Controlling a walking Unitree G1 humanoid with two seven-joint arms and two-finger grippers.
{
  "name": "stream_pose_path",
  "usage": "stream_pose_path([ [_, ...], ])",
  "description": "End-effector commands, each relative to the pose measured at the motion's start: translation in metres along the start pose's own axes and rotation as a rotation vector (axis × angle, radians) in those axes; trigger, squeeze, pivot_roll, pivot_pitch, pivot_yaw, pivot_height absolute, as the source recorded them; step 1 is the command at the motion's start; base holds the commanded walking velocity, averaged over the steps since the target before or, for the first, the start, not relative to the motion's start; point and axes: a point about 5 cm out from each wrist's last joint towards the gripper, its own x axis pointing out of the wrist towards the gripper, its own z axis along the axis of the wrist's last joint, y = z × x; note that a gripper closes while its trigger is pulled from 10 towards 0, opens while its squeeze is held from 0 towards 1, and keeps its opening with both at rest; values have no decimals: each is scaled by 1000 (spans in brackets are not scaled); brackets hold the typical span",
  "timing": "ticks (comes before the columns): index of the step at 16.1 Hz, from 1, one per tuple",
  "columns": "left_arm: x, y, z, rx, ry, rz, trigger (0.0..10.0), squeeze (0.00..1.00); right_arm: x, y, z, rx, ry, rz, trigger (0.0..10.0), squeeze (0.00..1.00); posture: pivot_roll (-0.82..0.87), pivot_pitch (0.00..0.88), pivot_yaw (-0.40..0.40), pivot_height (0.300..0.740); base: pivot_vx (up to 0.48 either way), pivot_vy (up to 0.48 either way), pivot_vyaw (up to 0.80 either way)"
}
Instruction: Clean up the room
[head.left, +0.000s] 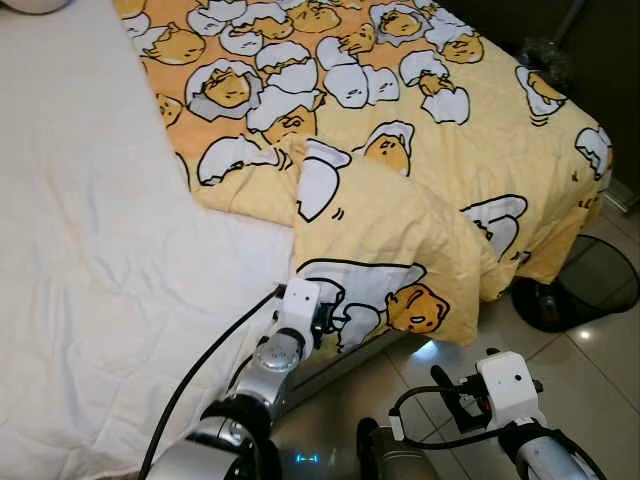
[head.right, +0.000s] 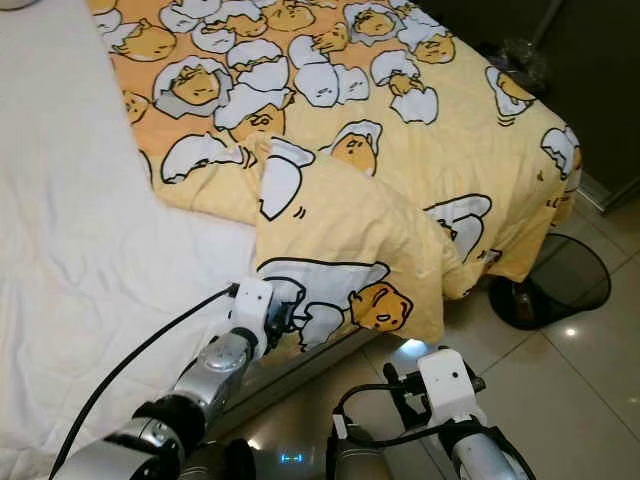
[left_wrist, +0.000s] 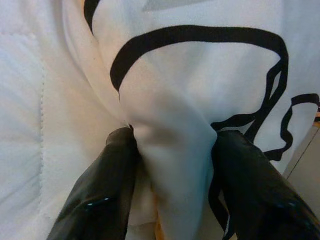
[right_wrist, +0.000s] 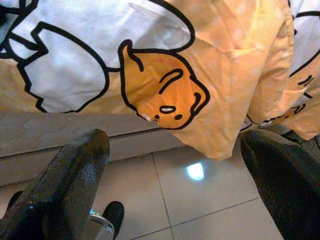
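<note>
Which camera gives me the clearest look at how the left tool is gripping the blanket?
The left wrist view: both fingers pinch a bunched fold of the yellow blanket close up. The two eye views show the left tool at the blanket's hanging edge beside the white sheet, fingers mostly hidden. The right wrist view shows the hanging blanket, the bed's side and the floor, with the right tool's open fingers.

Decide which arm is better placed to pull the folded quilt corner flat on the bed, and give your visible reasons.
Left. The left gripper is shut on a fold of the quilt at the bed edge. The right gripper is open over the floor, below the hanging corner, touching nothing.
</note>
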Motion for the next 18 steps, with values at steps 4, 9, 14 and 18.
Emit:
stream_pose_path([
  [4, 0, -9, -5, -16, 35, -57, 0, 0, -2, 0, -7, 1, 33, 2, 10000, 0, -302, 208, -6, 740, 0, 0, 0],
  [9, -1, -7, -6, 8, 14, -82, 0, 0, 2, 1, -7, -2, 28, 12, 10000, 0, -290, 181, -3, 740, 0, 0, 0],
  [14, -3, -6, -11, -12, 20, -69, 10000, 0, 7, 3, -6, -7, 21, 24, 10000, 0, -276, 163, -1, 740, 0, 0, 0],
  [18, -5, 1, -10, 119, -9, -120, 10000, 0, 11, 5, -3, -6, 8, 32, 10000, 0, -269, 156, 2, 740, 0, 0, 0],
])
